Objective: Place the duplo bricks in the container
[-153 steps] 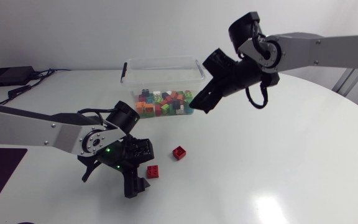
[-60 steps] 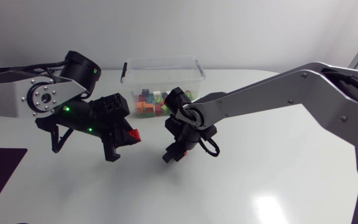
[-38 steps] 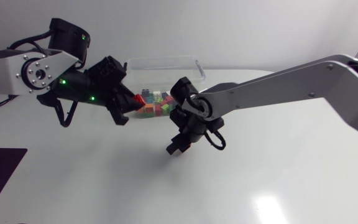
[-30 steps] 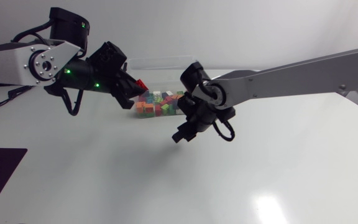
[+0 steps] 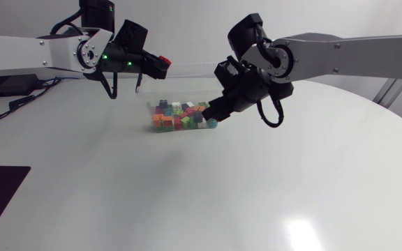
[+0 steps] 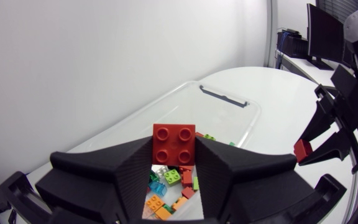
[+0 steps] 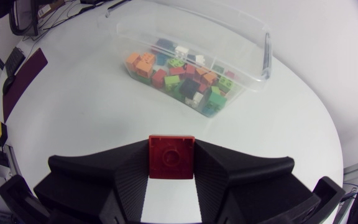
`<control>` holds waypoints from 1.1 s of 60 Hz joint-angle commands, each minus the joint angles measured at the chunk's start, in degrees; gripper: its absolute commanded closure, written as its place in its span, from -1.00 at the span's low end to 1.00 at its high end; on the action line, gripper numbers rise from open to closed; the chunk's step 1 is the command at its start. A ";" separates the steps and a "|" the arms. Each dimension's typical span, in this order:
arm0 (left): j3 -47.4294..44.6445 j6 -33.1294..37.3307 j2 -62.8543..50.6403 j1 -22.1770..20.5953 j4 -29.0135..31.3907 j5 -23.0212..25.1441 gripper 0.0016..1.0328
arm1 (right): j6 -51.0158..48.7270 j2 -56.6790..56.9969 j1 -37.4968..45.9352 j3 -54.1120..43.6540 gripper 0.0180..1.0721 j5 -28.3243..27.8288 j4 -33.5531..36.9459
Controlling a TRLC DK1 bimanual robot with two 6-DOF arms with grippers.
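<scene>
Above the container [image 6: 219,115], pinches a red brick [image 6: 174,142] in the left gripper [image 5: 158,65]. Near the container, clamps a second red brick [image 7: 171,154] in the right gripper [image 7: 171,165].

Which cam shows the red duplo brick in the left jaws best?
Left wrist view: the red four-stud duplo brick sits large between the jaws, studs facing the camera. Head view shows only a small red end past them. Right wrist view misses it, showing a second red brick instead.

The black left pincer [image 6: 174,152] holds a red duplo brick [image 6: 174,138], and the black right pincer [image 7: 171,163] holds a second red brick [image 7: 171,154]. The clear container [image 7: 248,38] holds orange, green and blue bricks [image 7: 179,72].
</scene>
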State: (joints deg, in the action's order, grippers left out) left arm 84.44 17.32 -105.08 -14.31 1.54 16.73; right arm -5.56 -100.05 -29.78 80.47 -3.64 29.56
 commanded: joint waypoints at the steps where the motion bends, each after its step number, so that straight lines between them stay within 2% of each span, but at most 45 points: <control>1: 3.09 -3.17 -2.85 -0.28 -2.95 -1.88 0.34 | 0.29 0.91 0.34 1.80 0.40 -0.40 0.15; 4: 4.06 -3.79 -4.17 -0.55 -4.53 -3.64 0.27 | 0.29 0.82 0.34 2.59 0.39 -0.49 0.06; 6: 5.12 -4.31 -5.58 -0.99 -5.67 -5.57 0.11 | 0.11 0.91 0.34 3.03 0.39 -0.40 -0.21; 7: 5.64 -4.40 -6.28 -1.08 -6.29 -6.54 0.00 | 0.11 0.91 0.34 3.12 0.39 -0.40 -0.21; 11: 7.49 -4.84 -8.65 -1.60 -7.96 -11.81 -0.84 | -0.50 1.17 0.34 3.73 0.39 -0.32 -1.26; 12: 7.75 -4.84 -9.00 -1.78 -8.13 -12.16 -0.92 | -0.50 1.26 0.42 3.73 0.39 -0.23 -1.70; 24: 6.17 -4.93 -7.69 -2.66 -9.10 -16.29 -0.92 | -1.20 0.03 1.13 7.42 0.39 0.04 -5.22; 37: 0.46 -7.39 2.16 0.95 -5.67 -16.73 -0.92 | -2.79 -4.80 2.53 11.82 0.38 -0.58 -10.14; 53: -8.95 -7.65 14.73 3.67 -3.65 -12.25 -0.92 | -3.23 -10.69 3.50 17.18 0.38 -1.19 -14.80; 66: -20.37 -9.15 24.57 4.02 -8.31 -10.67 -0.92 | -4.46 -14.30 2.45 18.85 0.37 -0.93 -21.56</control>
State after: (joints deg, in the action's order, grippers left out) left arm 68.42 10.07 -83.57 -10.61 -5.48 5.34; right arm -9.02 -111.90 -26.59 97.32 -4.64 10.13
